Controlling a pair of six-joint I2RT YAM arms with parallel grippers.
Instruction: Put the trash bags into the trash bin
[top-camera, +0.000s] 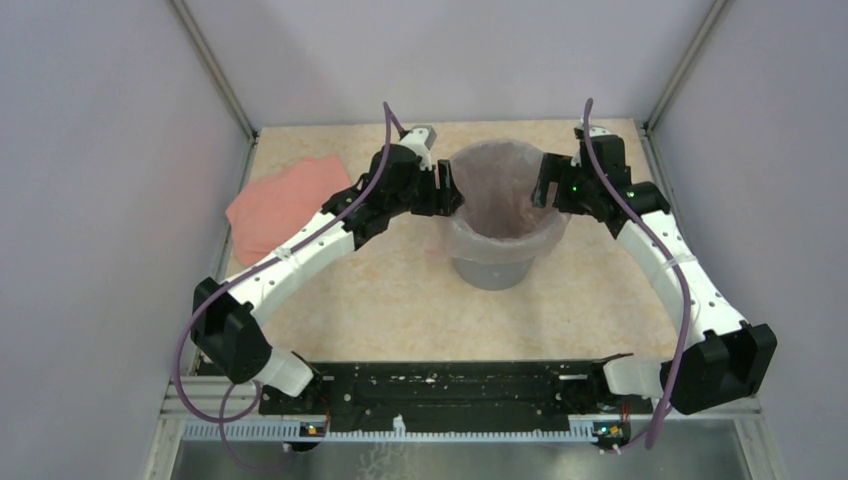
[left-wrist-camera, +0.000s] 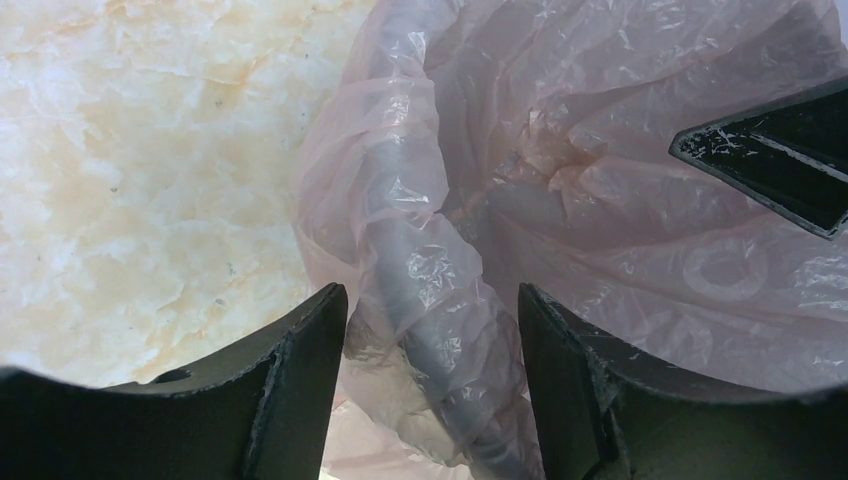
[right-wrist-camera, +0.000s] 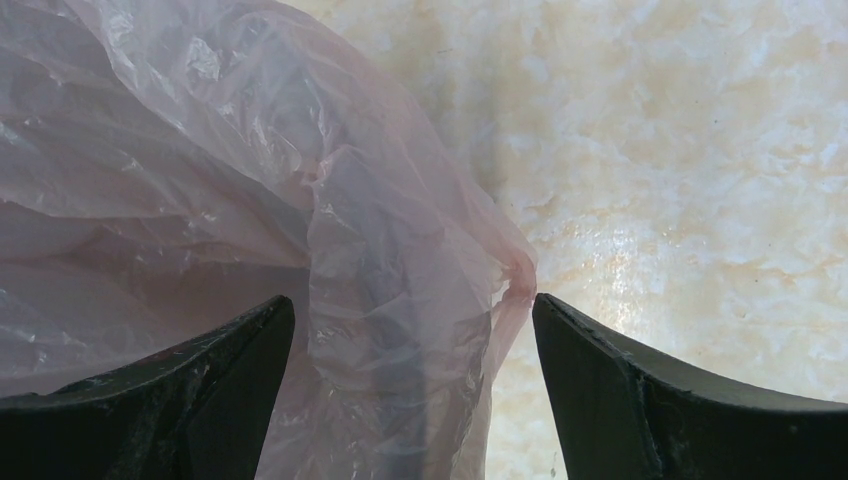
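Observation:
The grey trash bin (top-camera: 492, 270) stands at mid-table. A pale-pink trash bag (top-camera: 500, 200) lines it, with its edge folded over the rim and hanging down the outer wall. My left gripper (top-camera: 447, 190) is open at the bin's left rim. In the left wrist view (left-wrist-camera: 430, 292) its jaws straddle the bag-covered rim (left-wrist-camera: 410, 270) without clamping it. My right gripper (top-camera: 545, 180) is open at the right rim. In the right wrist view (right-wrist-camera: 412, 300) the bag film (right-wrist-camera: 390, 260) hangs between its jaws, with a gap only beside the right jaw.
A flat salmon-pink folded pile (top-camera: 285, 200) lies on the table at the left, near the left wall. Grey walls enclose the beige marbled tabletop (top-camera: 400, 300) on three sides. My right gripper's finger (left-wrist-camera: 770, 160) shows over the bin in the left wrist view.

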